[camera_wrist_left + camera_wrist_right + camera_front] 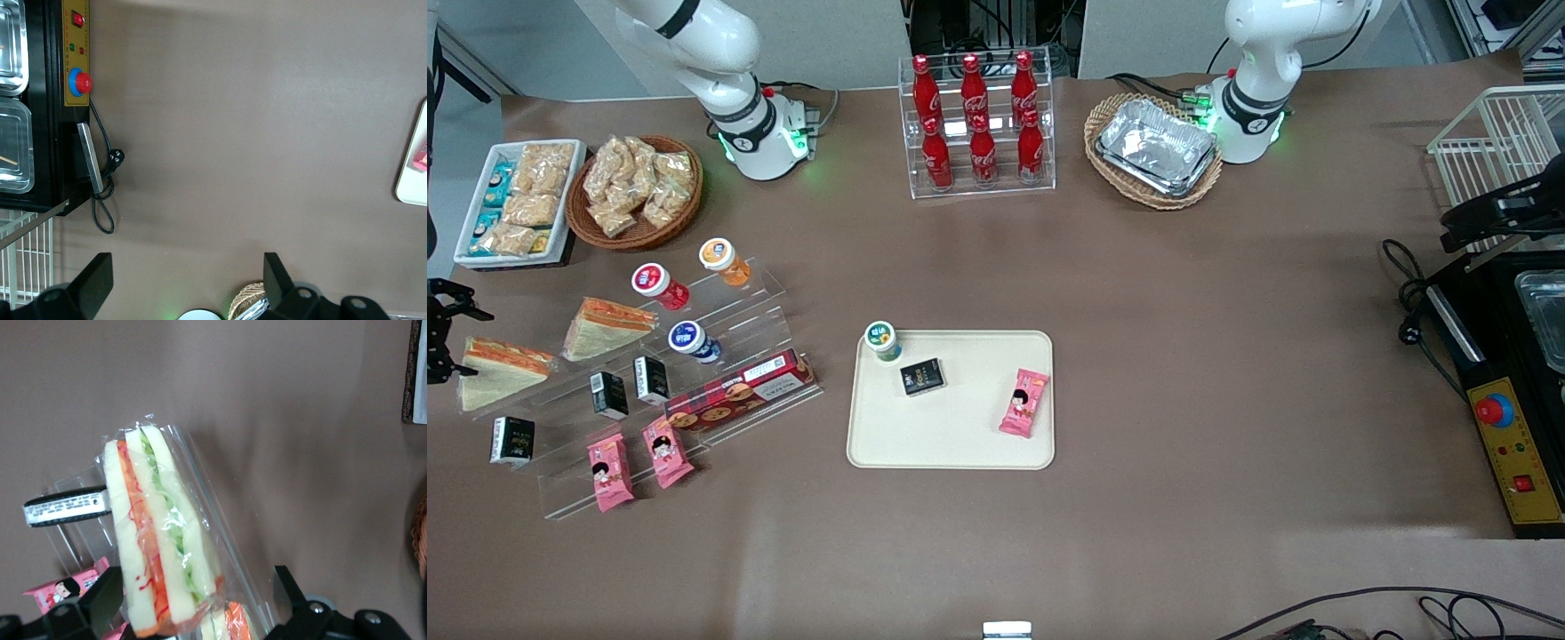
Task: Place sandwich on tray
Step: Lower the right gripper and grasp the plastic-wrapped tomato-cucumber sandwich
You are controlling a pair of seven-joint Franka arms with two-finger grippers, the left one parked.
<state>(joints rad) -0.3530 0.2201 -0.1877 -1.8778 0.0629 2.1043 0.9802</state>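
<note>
Your target, the sandwich (503, 371), lies on the clear stepped display rack (649, 382) at the working arm's end of the desk (1183, 356), well apart from the tray (951, 440). A second, look-alike sandwich (607, 328) sits beside it on the same rack, slightly farther from the front camera. In the right wrist view the target sandwich (160, 533) fills the space ahead of the fingers (100, 600): a wedge in clear film, pale bread, orange-red and green filling showing at the cut edge.

Handling judgement: expect it to be light and soft. The bread will crush under firm closure, and the film looks glossy, so it may slip. Take hold across the two flat bread faces near the thick end of the wedge, with modest pressure; avoid pinching loose film alone.

The hand (440, 342) hovers just beside the sandwich, at the rack's outer end. Its fingers stand wide apart, one to each side of the wedge, holding nothing.

The tray already carries a small round tub (882, 340), a black packet (922, 376) and a pink snack pack (1024, 402). Bare tray remains nearer the front camera than the black packet; judge that as your set-down area.

Elsewhere on the rack stand small black cartons (609, 395) and pink snack packs (611, 471); you risk brushing them on lift-out.
</note>
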